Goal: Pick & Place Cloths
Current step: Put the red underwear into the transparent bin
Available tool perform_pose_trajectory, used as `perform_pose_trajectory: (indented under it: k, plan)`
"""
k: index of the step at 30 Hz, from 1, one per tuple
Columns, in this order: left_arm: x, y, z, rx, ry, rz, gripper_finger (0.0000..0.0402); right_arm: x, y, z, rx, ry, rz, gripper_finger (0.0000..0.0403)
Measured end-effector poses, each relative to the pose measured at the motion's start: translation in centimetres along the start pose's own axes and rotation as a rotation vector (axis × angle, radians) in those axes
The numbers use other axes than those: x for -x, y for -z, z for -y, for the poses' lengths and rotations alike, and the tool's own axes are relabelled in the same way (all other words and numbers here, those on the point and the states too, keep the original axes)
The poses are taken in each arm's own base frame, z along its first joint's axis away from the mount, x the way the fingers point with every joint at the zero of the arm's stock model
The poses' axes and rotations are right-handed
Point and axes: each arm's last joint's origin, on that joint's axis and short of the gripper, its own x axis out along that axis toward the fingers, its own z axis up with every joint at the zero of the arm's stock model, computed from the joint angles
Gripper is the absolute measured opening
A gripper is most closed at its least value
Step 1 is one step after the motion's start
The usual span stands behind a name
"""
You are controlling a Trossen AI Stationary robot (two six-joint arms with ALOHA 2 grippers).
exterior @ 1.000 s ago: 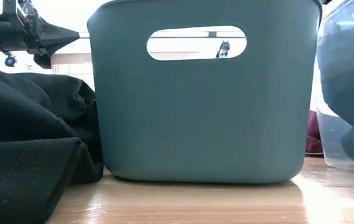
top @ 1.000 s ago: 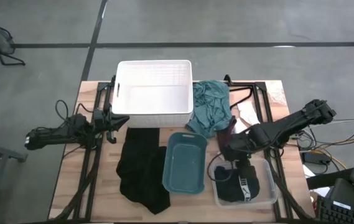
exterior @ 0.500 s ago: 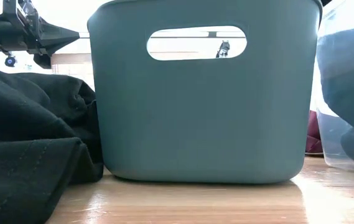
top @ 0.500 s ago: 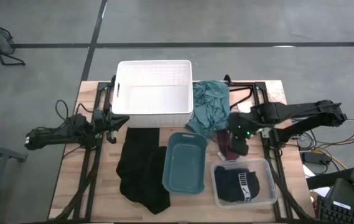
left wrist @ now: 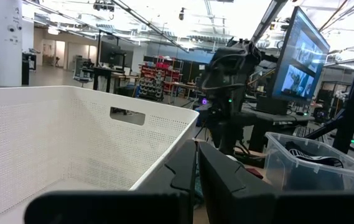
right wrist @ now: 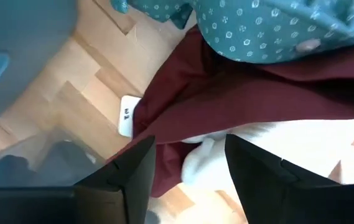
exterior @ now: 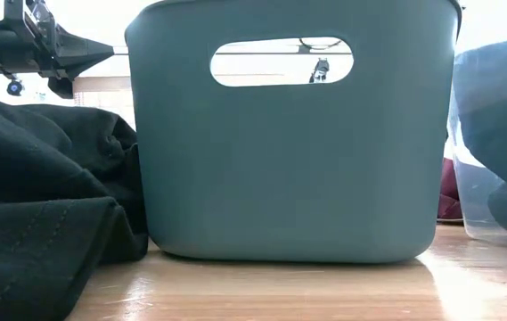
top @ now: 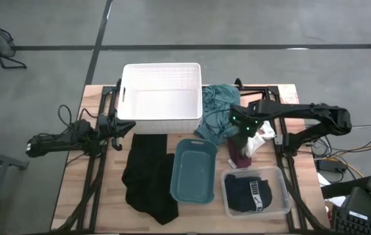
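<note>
Right hand [top: 244, 132] hovers over the maroon cloth [top: 238, 151] at 3 o'clock of worktop [top: 74, 196] centre, fingers [right wrist: 133, 171] part open, nothing held. White cloth [right wrist: 196, 163] sits directly below, between the fingers. Teal cloth [top: 221, 111] lies at 12 o'clock of the maroon one, touching the white bin [top: 161, 98]. Navy cloth [top: 249, 194] is in the clear bin [top: 283, 210] at 5 o'clock. Black cloth [top: 147, 176] lies at 9 o'clock of the teal bin [top: 195, 171]. Left hand [top: 117, 126] rests at 9 o'clock edge, fingers pressed together, holding nothing.
</note>
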Motion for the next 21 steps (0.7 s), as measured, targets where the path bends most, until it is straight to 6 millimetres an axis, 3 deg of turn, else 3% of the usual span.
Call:
perform_pose_trajectory:
  k: [5,14,21]
  plan:
    - [0.0,0.0,0.0,0.0,0.0,0.0,0.0023,-0.6,-1.1,0.7,-0.083,-0.013,-0.034,0.0196]
    - [0.0,0.0,0.0,0.0,0.0,0.0,0.0023,-2.7,-2.7,0.9,-0.124,0.022,-0.109,0.0154]
    - [0.0,0.0,0.0,0.0,0.0,0.0,0.0023,-2.8,-3.0,0.9,-0.125,-0.021,-0.105,0.0137]
